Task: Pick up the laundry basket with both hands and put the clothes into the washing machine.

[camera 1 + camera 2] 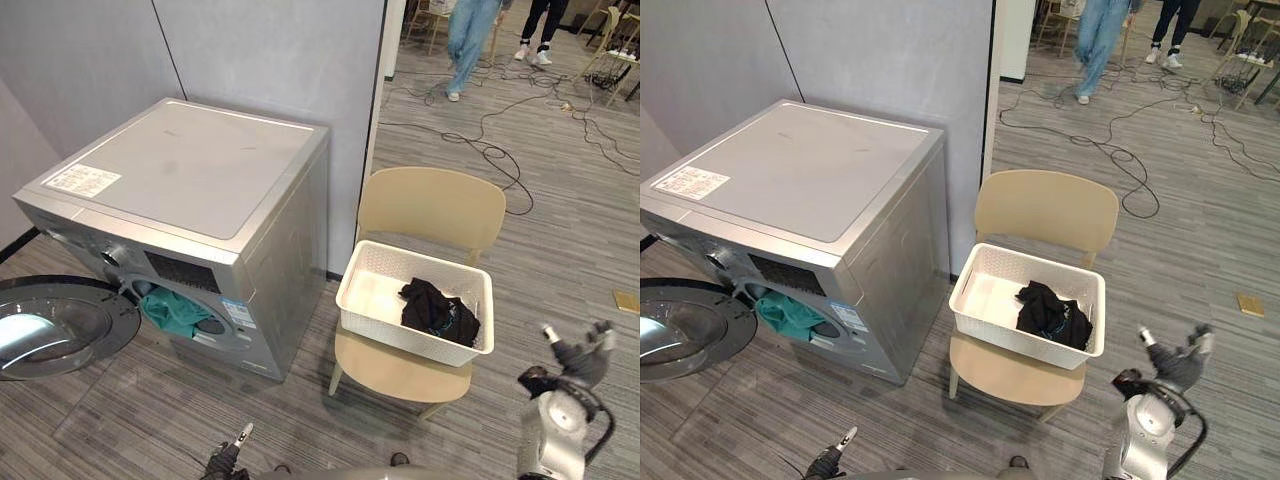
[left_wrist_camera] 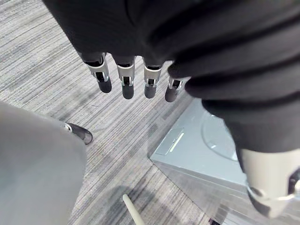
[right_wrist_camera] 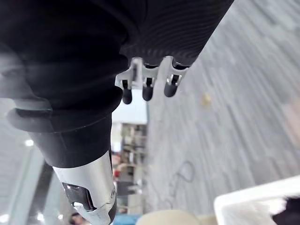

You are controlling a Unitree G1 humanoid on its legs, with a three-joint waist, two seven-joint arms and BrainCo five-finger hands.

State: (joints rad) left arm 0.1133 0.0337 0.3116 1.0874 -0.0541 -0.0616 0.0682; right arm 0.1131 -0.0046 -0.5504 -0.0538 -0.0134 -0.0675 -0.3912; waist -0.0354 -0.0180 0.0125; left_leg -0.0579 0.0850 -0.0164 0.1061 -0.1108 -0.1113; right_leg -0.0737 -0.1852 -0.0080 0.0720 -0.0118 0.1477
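Note:
A white laundry basket (image 1: 362, 300) sits on a beige chair (image 1: 430, 205), with black clothes (image 1: 436, 310) bunched in its right half. To its left is the silver washing machine (image 1: 190, 170). Its round door (image 1: 60, 325) is swung open, and a teal garment (image 1: 172, 312) hangs out of the drum mouth. My right hand (image 1: 575, 360) moves fast, raised to the right of the chair, apart from the basket, with straight fingers (image 3: 147, 86) holding nothing. My left hand (image 1: 228, 458) hangs well above the floor in front of the machine, its fingers (image 2: 125, 77) straight and empty.
A grey partition wall (image 1: 270, 50) stands behind the machine and chair. Black cables (image 1: 490, 150) trail over the wood-look floor behind the chair, where two people (image 1: 470, 40) walk. A small tan object (image 1: 627, 300) lies on the floor at the right.

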